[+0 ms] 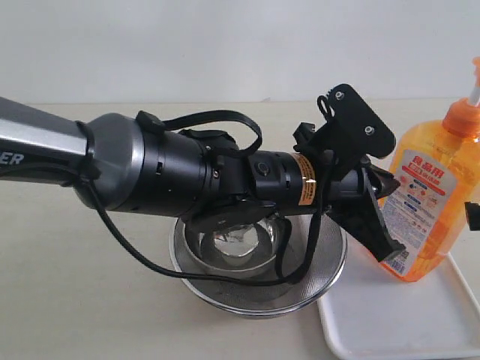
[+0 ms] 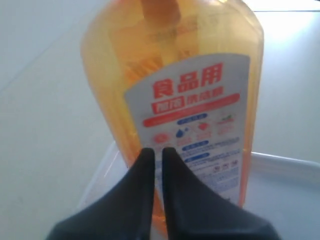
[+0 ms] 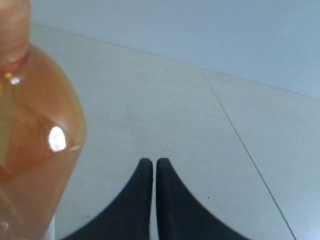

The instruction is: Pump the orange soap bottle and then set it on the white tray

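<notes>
Orange soap bottle (image 1: 429,196) on white tray (image 1: 390,322), just beyond closed L gripper (image 2: 154,150).

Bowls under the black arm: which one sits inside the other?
The small smooth shiny bowl sits inside. The bigger mesh strainer bowl around it has a wall full of tiny holes.

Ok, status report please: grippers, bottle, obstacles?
Left gripper shut, empty, facing orange soap bottle. Right gripper shut, empty. Bottle upright on white tray. Strainer bowl under left arm.
</notes>
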`<state>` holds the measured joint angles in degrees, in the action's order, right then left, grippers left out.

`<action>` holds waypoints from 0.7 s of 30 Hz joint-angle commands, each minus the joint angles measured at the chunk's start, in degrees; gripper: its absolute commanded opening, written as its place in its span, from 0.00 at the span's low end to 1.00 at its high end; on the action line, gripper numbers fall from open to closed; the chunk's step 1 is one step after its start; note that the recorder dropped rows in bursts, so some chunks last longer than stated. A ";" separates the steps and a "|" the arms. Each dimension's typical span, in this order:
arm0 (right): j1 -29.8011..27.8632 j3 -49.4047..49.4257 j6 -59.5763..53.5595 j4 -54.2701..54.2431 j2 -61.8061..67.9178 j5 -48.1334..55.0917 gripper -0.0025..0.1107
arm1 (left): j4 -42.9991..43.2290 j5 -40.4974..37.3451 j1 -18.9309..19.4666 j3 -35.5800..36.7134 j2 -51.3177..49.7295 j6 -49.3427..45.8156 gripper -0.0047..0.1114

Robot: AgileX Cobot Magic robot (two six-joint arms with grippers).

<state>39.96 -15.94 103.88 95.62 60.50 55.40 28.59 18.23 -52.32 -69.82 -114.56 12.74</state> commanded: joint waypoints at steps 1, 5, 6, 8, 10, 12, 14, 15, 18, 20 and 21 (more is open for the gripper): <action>-0.83 -0.21 2.76 4.33 -0.47 -0.03 0.02 | -1.77 2.88 1.07 -0.15 0.05 -0.26 0.08; -8.08 -0.21 4.02 4.33 -0.47 -5.66 0.02 | -1.77 2.92 1.06 -0.15 0.05 -0.26 0.08; -10.42 -0.21 4.17 4.33 -0.47 -8.15 0.02 | -1.77 3.01 1.06 -0.15 0.05 -0.26 0.08; -14.07 -0.44 5.47 4.33 -0.47 -12.75 0.02 | -1.77 3.48 1.06 -0.15 0.05 -0.26 0.08; -17.79 -1.64 4.58 4.33 -0.47 -17.57 0.02 | -1.77 4.63 1.06 -0.15 0.05 -0.26 0.08; -18.87 -3.05 -0.01 4.33 -0.47 -20.72 0.02 | -1.77 5.05 1.06 -0.15 0.05 -0.26 0.08; -18.99 -4.47 -3.63 4.33 -0.47 -22.93 0.02 | -1.77 5.05 1.06 -0.15 0.05 -0.26 0.08; -18.99 -5.16 -4.44 4.33 -0.47 -23.79 0.02 | -1.77 5.05 1.06 -0.15 0.05 -0.26 0.08; -18.99 -6.34 -5.71 4.33 -0.35 -25.09 0.02 | -1.77 5.44 1.06 -0.15 0.05 -0.26 0.08; -18.99 -6.45 -6.75 4.33 -0.35 -26.94 0.02 | -1.77 5.73 1.20 -0.15 0.05 -0.26 0.08; -18.99 -6.45 -6.75 4.33 -0.35 -28.24 0.02 | -1.87 5.73 1.32 -0.15 0.05 -0.26 0.08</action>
<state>21.26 -22.09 98.04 99.66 60.28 29.08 27.15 23.07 -51.33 -69.82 -114.56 12.57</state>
